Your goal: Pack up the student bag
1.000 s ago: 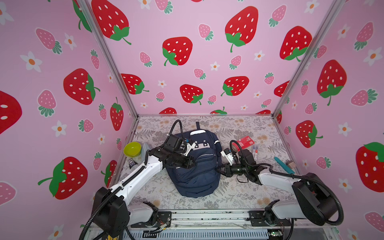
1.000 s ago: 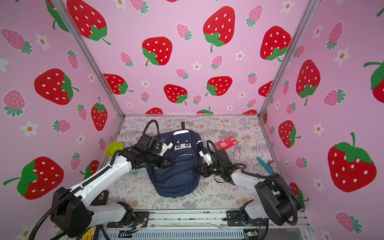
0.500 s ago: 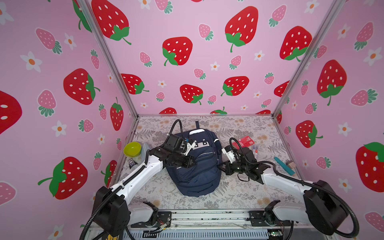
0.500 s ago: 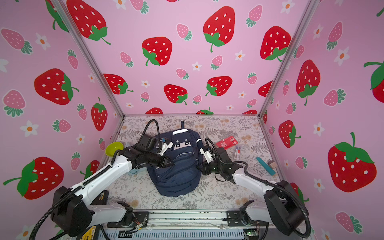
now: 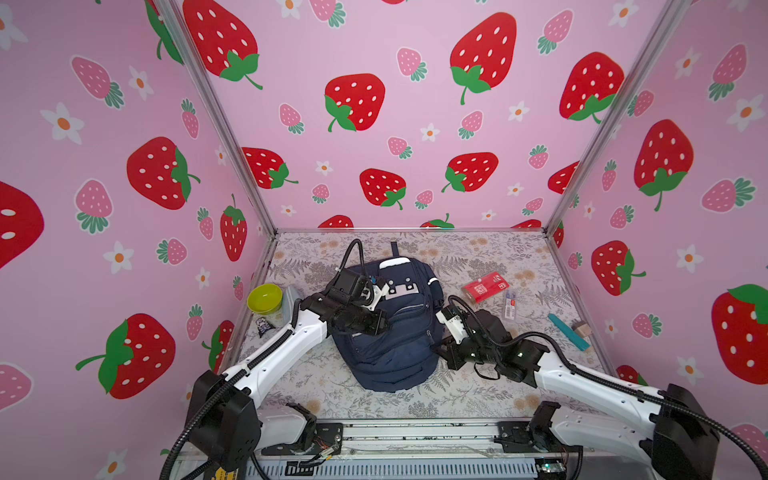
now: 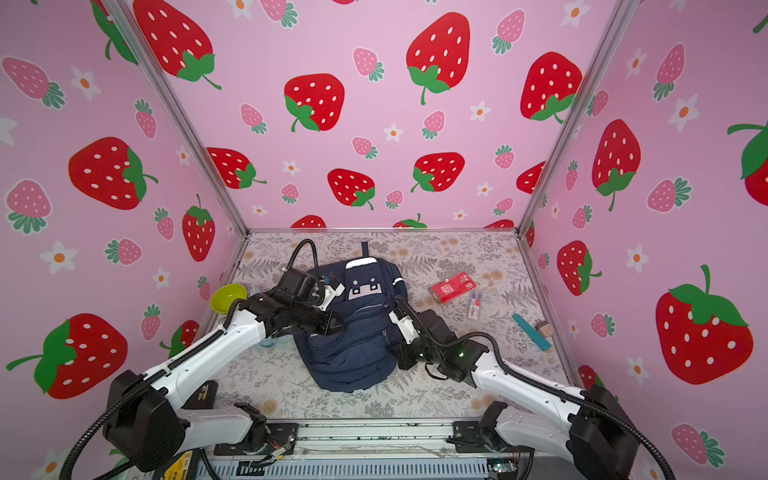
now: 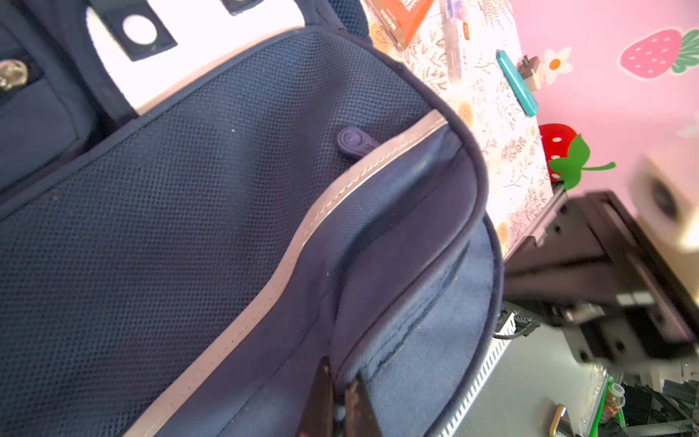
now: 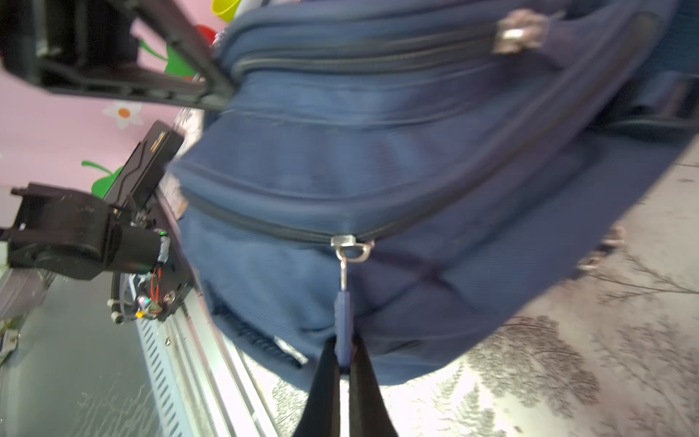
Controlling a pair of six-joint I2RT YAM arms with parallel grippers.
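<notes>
The left arm reaches in with its wrist bent over the student bag (image 5: 395, 353), which lies flat mid-table (image 5: 478, 257) between both arms. The left gripper (image 7: 339, 401) pinches a fold of the bag's front fabric. The right arm stretches low, and the right gripper (image 8: 342, 359) is clamped narrow on the side zipper pull (image 8: 343, 302).

Student bag (image 5: 395, 353) (navy) on table (image 5: 465, 251)

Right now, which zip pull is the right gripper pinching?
The blue-tabbed pull, clamped in the right gripper; the metal pull on another zip lies free.
</notes>
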